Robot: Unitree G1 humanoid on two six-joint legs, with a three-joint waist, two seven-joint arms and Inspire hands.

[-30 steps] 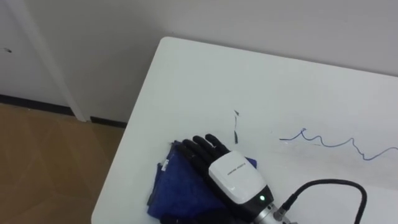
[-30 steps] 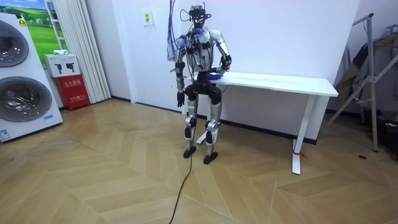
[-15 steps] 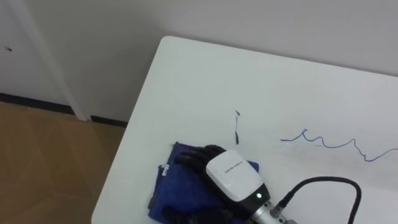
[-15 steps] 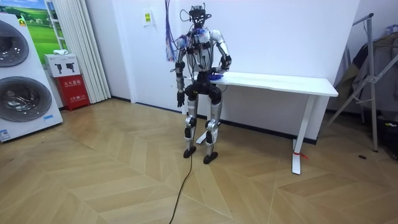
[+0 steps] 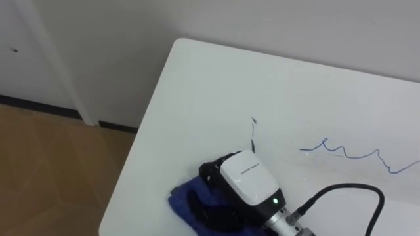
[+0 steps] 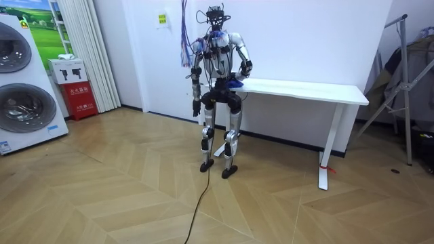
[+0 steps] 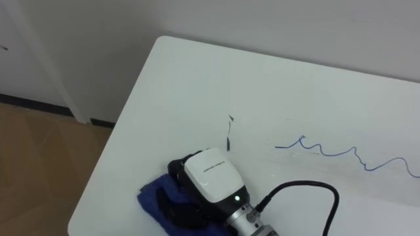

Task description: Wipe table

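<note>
**Item 1 – table** (image 5: 216, 85): white top, rounded corner at upper left of the eye views. Long edge runs along the wall (image 5: 98, 39). In room view it stands on white legs and reaches off toward the room view's right.

**Item 2 – cloth** (image 5: 186, 200): blue, bunched into a lump, not flat. Lies on the table near its left edge, close to the robot. Part of it is under the hand.

**Item 3 – right hand** (image 5: 246, 182): comes in from lower right, white back facing up, green light lit near the wrist. Dark fingers (image 5: 211, 173) curled down into the cloth and clenched on it; cloth gathered up round them. Hand rests on the cloth, which is on the tabletop.

**Item 4 – left hand** (image 6: 195, 107): hangs at the robot's side, on the room view's left, well apart from the table. Finger state: cannot tell.

**Item 5 – dark mark** (image 5: 252, 134): short, thin upright stroke on the tabletop, just beyond the right hand. Not touching the cloth.

**Item 6 – blue line** (image 5: 354, 152): wavy pen scribble on the table, to the right of the dark mark, running off toward the right edge. Well apart from the cloth.

**Item 7 – robot, stance** (room view): upright on both legs at the table's end nearest the room view's left, facing the wall, right arm bent over the tabletop.

**Item 8 – surroundings:** wood floor (image 6: 135, 190), herringbone pattern. Washer (image 6: 20, 88) at the room view's far left, red box (image 6: 80, 98) just beside it.
</note>
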